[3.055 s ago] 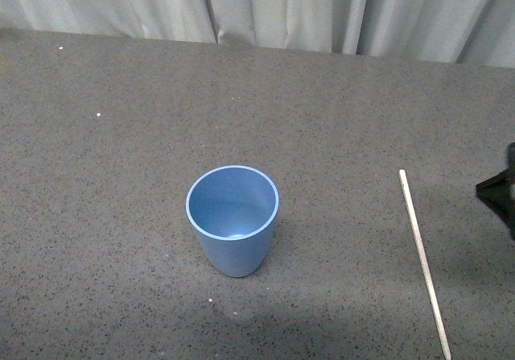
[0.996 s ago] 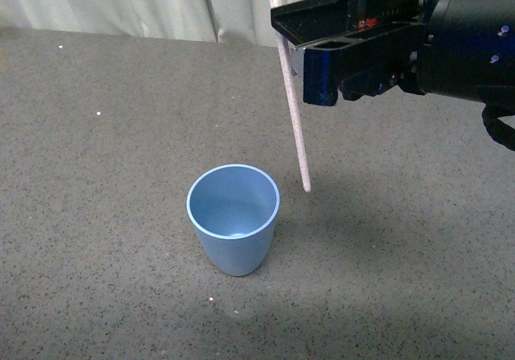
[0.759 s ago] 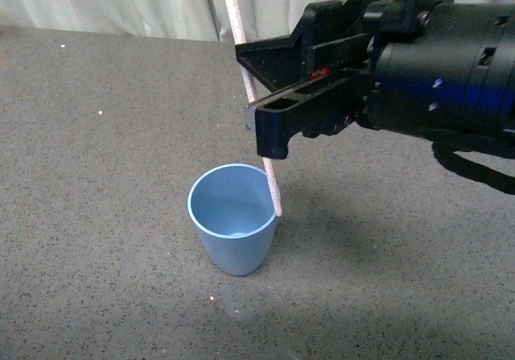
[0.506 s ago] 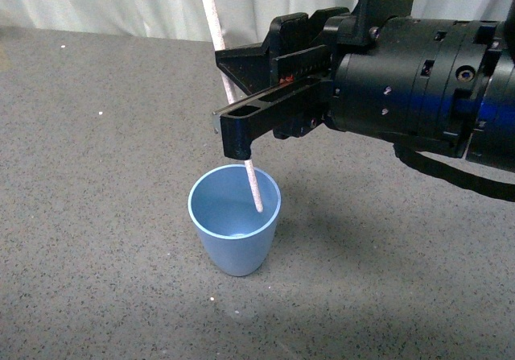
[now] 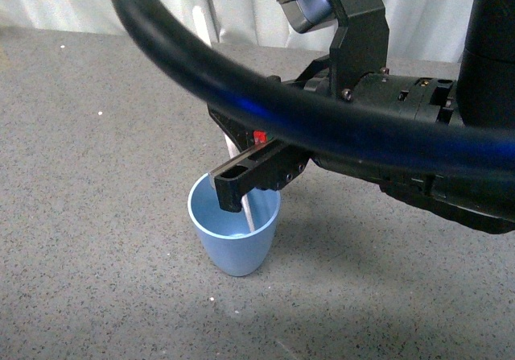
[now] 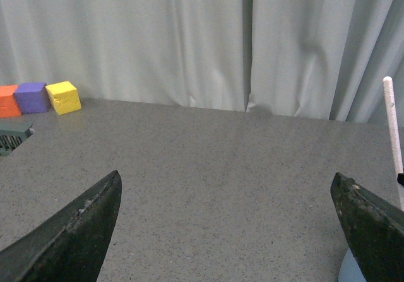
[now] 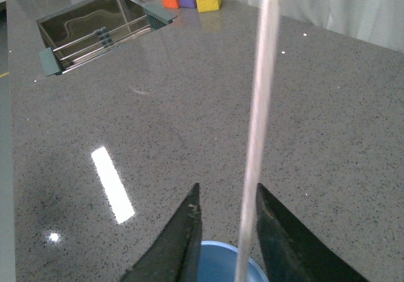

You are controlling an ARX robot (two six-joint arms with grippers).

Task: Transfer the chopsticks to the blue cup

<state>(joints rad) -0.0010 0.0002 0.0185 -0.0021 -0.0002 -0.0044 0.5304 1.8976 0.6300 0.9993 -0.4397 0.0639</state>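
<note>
From my station I see the blue cup (image 5: 229,251) standing upright on the grey speckled desk (image 5: 96,215), a little toward 7 o'clock from the middle of the front view. The chopsticks (image 5: 249,217) are 1 pale stick. Its lower end is inside the cup, near the cup wall at the 3 o'clock side, and its upper end leans toward 11 o'clock, up in front of the curtain (image 5: 121,2).

The right tool (image 5: 227,157) comes in from 3 o'clock and sits directly above the cup rim, with the stick passing between its 2 fingers. In the right wrist view the stick (image 7: 259,124) is blurred. It lies close against 1 finger, and a clear gap shows between it and the other finger, so I read this tool as slightly parted and not clamping the stick. A thick black cable (image 5: 241,78) curves across the front view above the tool.

The left tool (image 6: 221,244) has its fingers spread wide and holds nothing. Its camera shows the top part of the stick (image 6: 392,130) and a small piece of the cup (image 6: 350,272).

At the far side of the desk, near the curtain, 3 cubes sit in a row: orange (image 6: 7,100), purple (image 6: 31,97) and yellow (image 6: 64,97). The right wrist view also shows a metal sink (image 7: 95,29) close to them.
</note>
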